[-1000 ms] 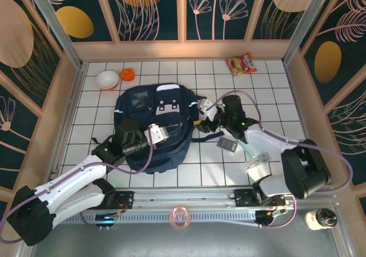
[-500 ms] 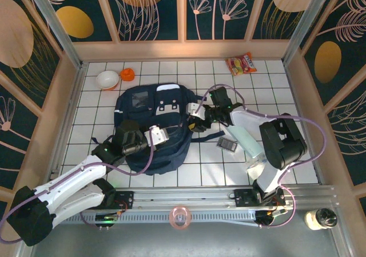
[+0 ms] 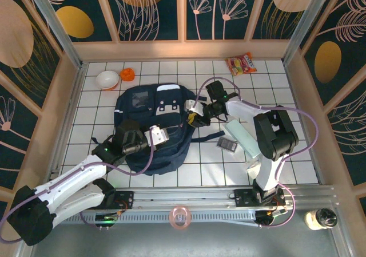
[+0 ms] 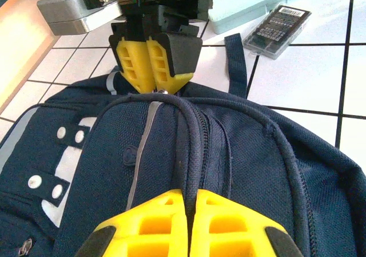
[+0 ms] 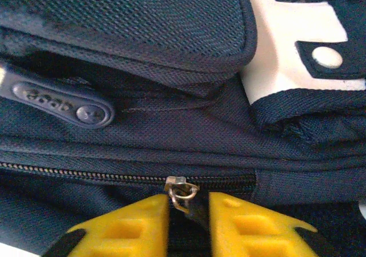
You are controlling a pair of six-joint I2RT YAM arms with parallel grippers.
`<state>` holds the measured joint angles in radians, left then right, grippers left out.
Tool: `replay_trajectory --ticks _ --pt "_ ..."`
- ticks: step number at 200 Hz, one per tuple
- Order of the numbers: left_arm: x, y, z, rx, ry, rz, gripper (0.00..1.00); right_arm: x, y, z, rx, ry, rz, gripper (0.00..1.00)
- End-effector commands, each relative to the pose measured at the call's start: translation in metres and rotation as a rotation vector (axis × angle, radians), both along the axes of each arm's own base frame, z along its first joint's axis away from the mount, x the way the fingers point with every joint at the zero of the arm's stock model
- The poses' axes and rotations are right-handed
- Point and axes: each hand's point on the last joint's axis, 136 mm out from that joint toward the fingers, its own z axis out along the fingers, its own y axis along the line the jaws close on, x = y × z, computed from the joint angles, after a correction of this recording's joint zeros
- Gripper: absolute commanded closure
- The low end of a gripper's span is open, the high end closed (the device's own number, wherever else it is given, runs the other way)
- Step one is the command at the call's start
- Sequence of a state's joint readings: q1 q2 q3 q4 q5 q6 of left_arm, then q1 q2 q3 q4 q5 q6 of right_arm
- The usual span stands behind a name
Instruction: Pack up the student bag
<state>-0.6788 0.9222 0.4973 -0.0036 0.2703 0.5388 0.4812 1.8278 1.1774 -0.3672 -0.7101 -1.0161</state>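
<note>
Pincers at the student bag point(image 3: 171, 148): left pincer point(image 4: 189, 202) on its seam point(image 4: 191, 148), right pincer point(image 4: 155, 80) closing on the zip pull point(image 5: 182, 193).

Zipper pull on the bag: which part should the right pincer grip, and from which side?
Take the flat tab below the metal ring of the zipper pull, coming from its free end with a finger on each face. The right pincer is closing on it that way; the ring looks too small to pinch.
</note>
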Motion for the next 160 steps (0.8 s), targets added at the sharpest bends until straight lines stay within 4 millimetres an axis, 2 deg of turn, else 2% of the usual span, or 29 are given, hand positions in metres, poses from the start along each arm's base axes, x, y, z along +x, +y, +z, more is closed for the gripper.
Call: replay_trajectory --ticks 1,24,48,74,105,125,160 --pt "0.017 -0.007 0.041 -0.071 -0.120 0.015 1.00 -0.012 -0.002 0.013 0.016 0.078 -0.014 0.84" --pt "0.021 -0.007 0.041 -0.068 -0.125 0.029 1.00 -0.009 -0.001 0.017 0.026 0.076 -0.036 1.00" --pt "0.029 -0.004 0.038 -0.055 -0.123 0.073 1.00 -0.007 0.000 0.025 0.040 0.077 -0.057 1.00" --pt "0.044 -0.001 0.037 -0.056 -0.114 0.156 1.00 -0.015 0.002 0.039 0.072 0.075 -0.064 1.00" --pt "0.064 -0.004 0.039 -0.081 -0.073 0.242 1.00 -0.035 0.008 0.054 0.095 0.085 -0.064 1.00" --pt "0.080 -0.004 0.051 -0.124 -0.079 0.318 1.00 -0.046 0.008 0.060 0.102 0.094 -0.082 1.00" --pt "0.100 -0.012 0.059 -0.181 -0.053 0.383 1.00 -0.075 0.022 0.077 0.146 0.136 -0.089 1.00"
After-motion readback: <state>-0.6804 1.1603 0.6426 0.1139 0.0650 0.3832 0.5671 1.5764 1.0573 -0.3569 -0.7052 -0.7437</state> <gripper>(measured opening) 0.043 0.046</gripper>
